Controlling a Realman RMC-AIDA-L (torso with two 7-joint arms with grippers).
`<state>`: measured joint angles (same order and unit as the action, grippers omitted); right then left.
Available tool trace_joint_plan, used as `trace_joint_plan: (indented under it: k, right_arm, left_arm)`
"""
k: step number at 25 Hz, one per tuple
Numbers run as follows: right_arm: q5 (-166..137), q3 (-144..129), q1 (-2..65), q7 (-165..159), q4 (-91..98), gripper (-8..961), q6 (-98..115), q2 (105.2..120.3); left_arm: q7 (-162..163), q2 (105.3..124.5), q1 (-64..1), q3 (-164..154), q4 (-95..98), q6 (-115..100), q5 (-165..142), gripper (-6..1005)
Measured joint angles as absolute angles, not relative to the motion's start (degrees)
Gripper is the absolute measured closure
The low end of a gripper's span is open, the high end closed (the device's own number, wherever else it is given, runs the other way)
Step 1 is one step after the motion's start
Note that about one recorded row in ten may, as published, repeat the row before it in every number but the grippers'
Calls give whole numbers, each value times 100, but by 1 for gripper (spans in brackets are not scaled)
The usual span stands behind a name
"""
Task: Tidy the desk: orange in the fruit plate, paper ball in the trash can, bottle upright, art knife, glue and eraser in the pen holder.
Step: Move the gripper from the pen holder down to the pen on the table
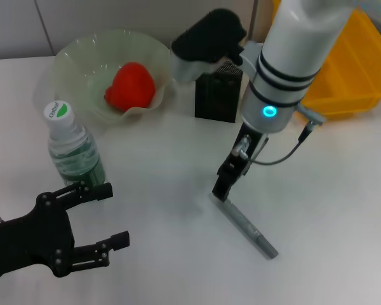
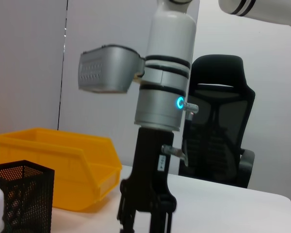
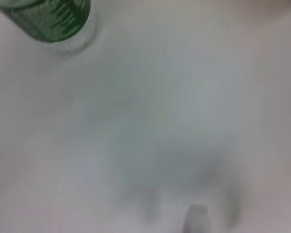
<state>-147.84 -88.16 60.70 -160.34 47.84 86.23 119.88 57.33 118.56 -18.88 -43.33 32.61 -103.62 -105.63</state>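
White desk (image 1: 343, 190): one bottle (image 1: 75, 150), one knife (image 1: 244, 225).

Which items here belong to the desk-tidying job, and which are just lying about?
Job items: fruit plate holding red-orange fruit; upright bottle; mesh pen holder; grey art knife under the right tool.

Just lying about: yellow bin; office chair.

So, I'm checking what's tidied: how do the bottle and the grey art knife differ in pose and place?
The bottle stands upright near the fruit plate; the art knife lies flat mid-table. The bottle stands free beyond the left pincer; the knife's end sits at the right pincer. Both rest on the white table.
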Motion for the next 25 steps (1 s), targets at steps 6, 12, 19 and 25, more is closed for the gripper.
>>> trace_joint_plan:
  k: [6, 12, 19, 25]
  right_arm:
    - [-14361, -9270, 6112, -16086, 4531, 259, 8510, 11989]
    - [-14239, -9679, 6182, -16427, 4429, 259, 8347, 11988]
    - [-14223, -9683, 6186, -16583, 4367, 260, 8193, 11988]
    - [-14115, -9747, 6159, -16614, 4304, 261, 8074, 11988]
  left_arm:
    - [5680, 11856, -1898, -4372, 3260, -10356, -10565, 155]
    - [5579, 11837, -1893, -4566, 3299, -10367, -10573, 155]
    - [5620, 11821, -1900, -4585, 3330, -10129, -10726, 155]
    - [5593, 11821, -1874, -4579, 3331, -10036, -10732, 155]
